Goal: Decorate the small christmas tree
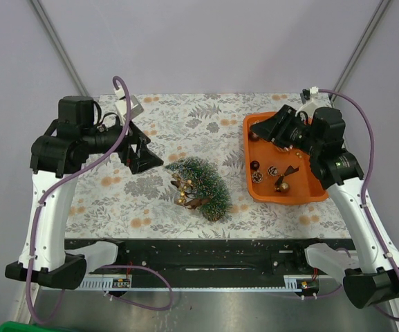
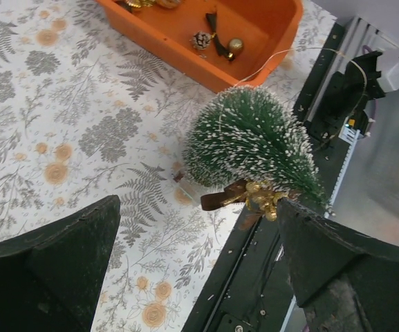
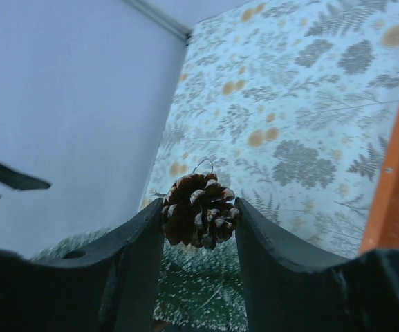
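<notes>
We see the table [image 1: 185,114], fern-and-flower patterned, carrying the small christmas tree [image 1: 206,185] standing upright near the middle, and an orange tray [image 1: 249,155] at the right.

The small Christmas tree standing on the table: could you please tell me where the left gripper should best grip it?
Probably the narrow end of the small christmas tree, from above, the open left gripper closing across its axis. It stands upright, slim end nearest that gripper, with gold ornaments on its side.
</notes>
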You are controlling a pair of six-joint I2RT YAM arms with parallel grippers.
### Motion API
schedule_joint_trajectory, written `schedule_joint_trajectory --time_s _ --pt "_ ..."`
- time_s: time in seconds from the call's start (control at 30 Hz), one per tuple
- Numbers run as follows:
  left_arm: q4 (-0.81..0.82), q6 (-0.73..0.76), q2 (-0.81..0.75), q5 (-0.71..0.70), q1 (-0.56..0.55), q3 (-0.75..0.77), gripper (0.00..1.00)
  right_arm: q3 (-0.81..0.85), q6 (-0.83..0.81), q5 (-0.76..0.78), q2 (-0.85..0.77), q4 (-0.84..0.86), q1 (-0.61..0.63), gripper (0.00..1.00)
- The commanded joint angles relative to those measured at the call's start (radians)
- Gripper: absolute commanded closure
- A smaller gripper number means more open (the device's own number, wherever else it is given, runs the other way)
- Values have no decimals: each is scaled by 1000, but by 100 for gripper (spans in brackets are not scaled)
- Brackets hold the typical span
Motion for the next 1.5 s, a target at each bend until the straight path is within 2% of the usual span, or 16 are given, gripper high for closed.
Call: schedule_joint_trajectory --time_s 0.0,0.23,0.4,0.53,0.6,0.67,0.73,0.83,1.0,1.3,1.47 --pt "-25 38 4 115 3 36 1 18 6 -250 -40 131 5 48" --pt "-7 29 9 135 2 27 1 1 20 -391 -85 184 5 43" --pt "5 29 3 121 2 -1 1 -36 131 -621 -80 365 5 46" --pt "4 35 -4 117 0 -8 1 -16 111 -624 -66 338 7 48" --pt "5 40 -7 107 0 -16 1 48 -10 -502 -48 153 5 51" --pt "5 46 -11 97 0 -27 1 108 -110 -251 -19 -52 5 51" --pt "4 50 -13 84 2 -36 1 117 -139 -33 10 -177 7 53" --pt "5 54 -14 68 0 -39 1 88 -129 181 35 -271 4 53" --pt "5 61 -19 52 0 -50 1 42 -136 509 94 -319 1 49" --pt "12 61 -22 3 2 -54 1 -5 -75 635 404 -389 -5 40" --pt "12 61 -14 5 2 -61 1 -79 -17 680 481 -362 -5 39"
